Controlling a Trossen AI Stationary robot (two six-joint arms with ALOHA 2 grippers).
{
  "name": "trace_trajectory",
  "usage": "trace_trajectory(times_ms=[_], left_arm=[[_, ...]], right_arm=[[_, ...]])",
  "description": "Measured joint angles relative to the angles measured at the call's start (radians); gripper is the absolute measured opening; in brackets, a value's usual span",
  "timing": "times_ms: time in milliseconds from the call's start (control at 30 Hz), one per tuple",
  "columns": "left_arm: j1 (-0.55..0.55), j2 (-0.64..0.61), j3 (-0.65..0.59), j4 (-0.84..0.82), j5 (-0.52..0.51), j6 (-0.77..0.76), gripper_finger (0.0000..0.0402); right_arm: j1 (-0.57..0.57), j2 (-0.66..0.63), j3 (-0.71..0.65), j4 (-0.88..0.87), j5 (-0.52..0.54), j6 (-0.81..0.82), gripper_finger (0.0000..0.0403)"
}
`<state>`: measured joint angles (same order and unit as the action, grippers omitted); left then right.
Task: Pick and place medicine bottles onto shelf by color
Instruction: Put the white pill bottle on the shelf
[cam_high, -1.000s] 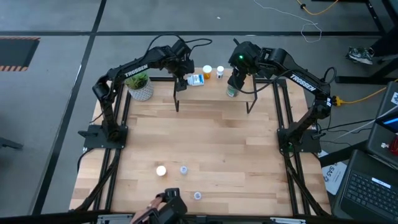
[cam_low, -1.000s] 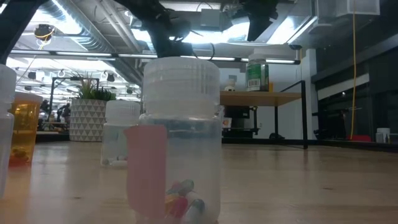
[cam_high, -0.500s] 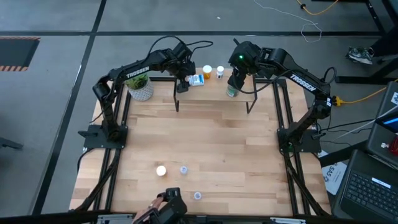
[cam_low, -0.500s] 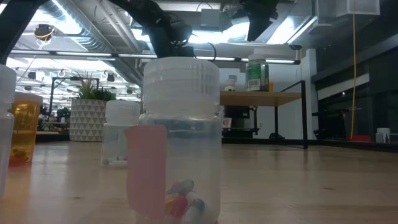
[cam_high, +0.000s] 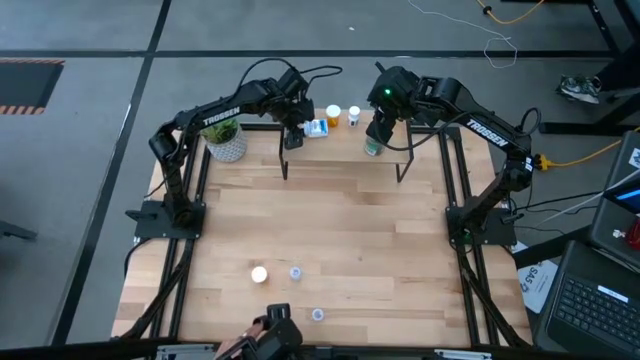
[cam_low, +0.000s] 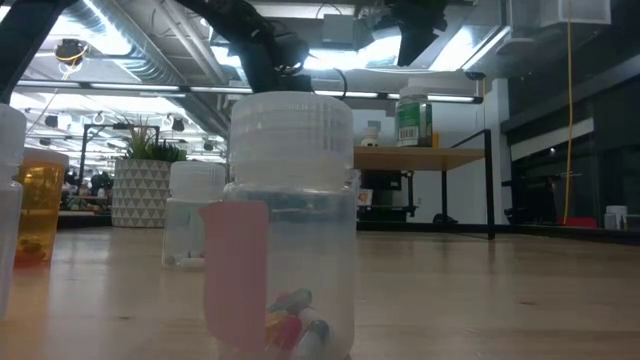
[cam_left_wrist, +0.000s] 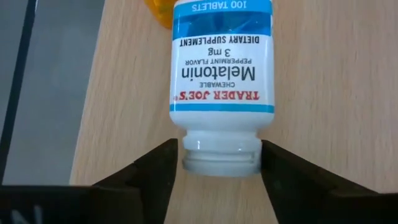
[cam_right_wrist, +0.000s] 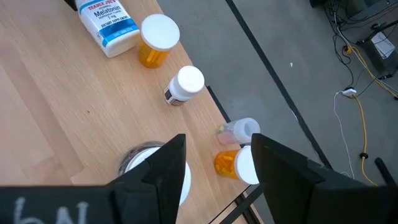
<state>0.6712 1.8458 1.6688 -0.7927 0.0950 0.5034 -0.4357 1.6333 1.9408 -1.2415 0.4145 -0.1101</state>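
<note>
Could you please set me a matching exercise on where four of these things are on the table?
Things:
1. melatonin bottle
2. green bottle
3. plant
4. clear bottle

Places or states:
A. on the table top, at its left rear corner
B. standing upright on the shelf
C. at the table's front, right before the low camera
D. lying on its side on the shelf

Pairs: 1-D, 2-B, 3-A, 4-C

high: straight down over whole counter (cam_high: 330, 230) | low: counter-level, facing the room, hard against a clear bottle (cam_low: 290, 225) | left wrist: close on white Melatonin bottle (cam_left_wrist: 222, 68) | right wrist: farther off, shares it upper left
</note>
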Motion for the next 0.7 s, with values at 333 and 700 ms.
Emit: trace_trajectory(times_ms=[333,700], left_arm=[[-0.016,-0.026,0.000,-0.013,-0.072,-0.005,0.0167],[-0.110,-0.128,0.001,-0.108,-0.346,0.084,0.0163]], right_arm=[[0.000,0.000,0.000,-0.002,0.000,0.003,0.0184],[0.000,0.000,0.000,-0.006,0.000,0.001,0.0184]])
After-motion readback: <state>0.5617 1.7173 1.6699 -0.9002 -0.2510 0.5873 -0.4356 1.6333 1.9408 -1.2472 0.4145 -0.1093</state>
